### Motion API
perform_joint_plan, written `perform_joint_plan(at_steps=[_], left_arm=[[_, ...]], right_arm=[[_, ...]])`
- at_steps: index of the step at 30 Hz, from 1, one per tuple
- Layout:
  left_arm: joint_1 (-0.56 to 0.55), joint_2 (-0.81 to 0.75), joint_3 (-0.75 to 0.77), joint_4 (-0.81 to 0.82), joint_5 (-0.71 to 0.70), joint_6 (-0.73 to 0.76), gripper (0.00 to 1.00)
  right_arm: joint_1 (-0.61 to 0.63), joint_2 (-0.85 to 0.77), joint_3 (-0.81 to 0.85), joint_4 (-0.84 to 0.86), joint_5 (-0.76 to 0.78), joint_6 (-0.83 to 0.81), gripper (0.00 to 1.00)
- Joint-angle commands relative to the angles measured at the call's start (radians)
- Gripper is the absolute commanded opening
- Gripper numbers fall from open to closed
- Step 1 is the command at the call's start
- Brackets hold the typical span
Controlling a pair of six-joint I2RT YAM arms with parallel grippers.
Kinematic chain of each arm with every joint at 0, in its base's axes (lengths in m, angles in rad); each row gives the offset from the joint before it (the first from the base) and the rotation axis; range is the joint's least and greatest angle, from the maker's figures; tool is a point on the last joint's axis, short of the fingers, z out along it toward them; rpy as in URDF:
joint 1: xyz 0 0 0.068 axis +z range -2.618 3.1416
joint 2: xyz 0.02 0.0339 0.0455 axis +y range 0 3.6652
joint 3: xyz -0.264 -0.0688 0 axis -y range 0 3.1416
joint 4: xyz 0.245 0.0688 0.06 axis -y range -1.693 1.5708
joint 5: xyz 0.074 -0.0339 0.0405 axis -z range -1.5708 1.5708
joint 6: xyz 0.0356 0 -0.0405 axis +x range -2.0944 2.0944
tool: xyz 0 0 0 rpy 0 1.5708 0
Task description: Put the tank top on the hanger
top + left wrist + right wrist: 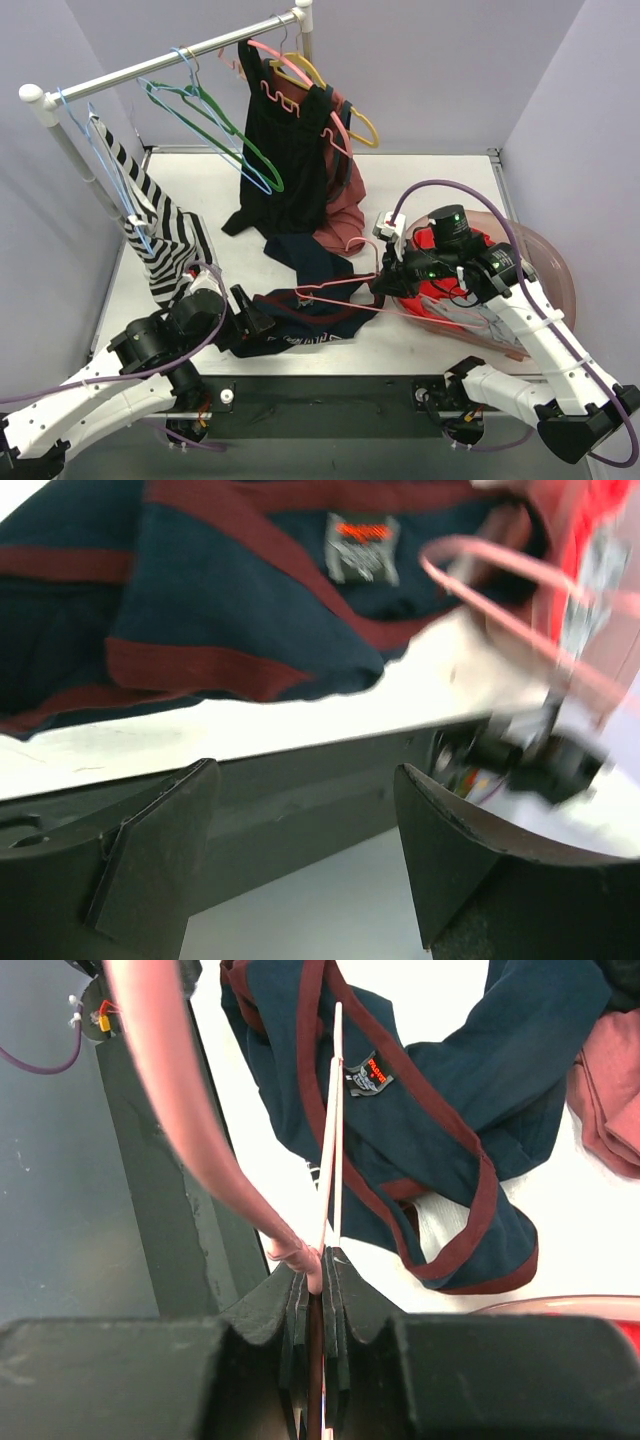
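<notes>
Black fingers of the left gripper (305,780) are standing wide apart right up close, and they are holding nothing. They are hanging over the near edge of the table (200,190), just beside the tank top (300,322). The blue tank top is lying in a crumpled heap near the front of the table, between the two arms, with its neck label (367,1072) facing up.

The right gripper (320,1260) is pinching the pink hanger (175,1100) tight. One thin arm of the hanger is reaching left across the tank top, close to the neck label. I cannot tell if it is going inside the neck hole or only lying on top.

I think the step now is getting the hanger inside the top. To do it well, the left gripper should be grabbing the dark red trim (190,665) at the neck and lifting it, so the hole is opening up. The right gripper should be holding the hanger low and flat and sliding it in slowly, so it is not snagging the cloth.

On the right, a see-through pink tub (552,268) is sitting on the table. Something red (437,292) is lying in it, but I cannot tell what it is.
</notes>
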Motion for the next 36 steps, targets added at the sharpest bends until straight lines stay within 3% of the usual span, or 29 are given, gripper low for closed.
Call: perform_joint_plan(at_steps=[1,6,9,10,11,12,14,15,18,22,28,36], left_arm=[[0.004,-0.02,-0.067,0.099,-0.141,-0.345,0.8],[0.003,0.02,-0.154,0.228,-0.273,-0.455,0.77],[0.006,0.049,-0.212,0.351,-0.284,-0.469,0.62],[0.006,0.051,-0.228,0.375,-0.285,-0.47,0.53],[0.006,0.049,-0.238,0.397,-0.288,-0.476,0.33],[0.008,0.04,-0.266,0.408,-0.294,-0.479,0.21],[0.008,-0.017,-0.297,0.452,-0.296,-0.46,0.04],[0.009,-0.044,-0.324,0.463,-0.29,-0.444,0.0],[0.017,-0.196,-0.355,0.481,-0.249,-0.322,0.0],[0.021,-0.43,-0.334,0.287,-0.143,-0.306,0.0],[0.018,-0.665,-0.331,0.135,0.04,-0.257,0.0],[0.012,-0.549,-0.295,0.259,0.138,-0.099,0.0]], right_arm=[[-0.007,-0.022,-0.01,0.02,-0.017,-0.006,0.0],[-0.01,-0.035,-0.036,0.046,-0.028,0.006,0.0],[-0.008,-0.042,-0.043,0.045,-0.029,0.006,0.0],[-0.008,-0.04,-0.046,0.045,-0.029,0.005,0.0],[-0.008,-0.043,-0.055,0.046,-0.029,0.002,0.0],[-0.008,-0.046,-0.059,0.048,-0.028,0.0,0.0],[-0.008,-0.048,-0.069,0.048,-0.026,-0.004,0.0],[-0.008,-0.052,-0.076,0.048,-0.023,-0.01,0.0],[-0.007,-0.051,-0.082,0.042,-0.014,-0.027,0.0],[0.006,-0.04,-0.076,0.022,0.0,-0.069,0.0],[0.085,0.007,-0.073,0.009,-0.064,-0.096,0.0],[0.222,0.104,-0.047,0.054,-0.158,-0.076,0.0]])
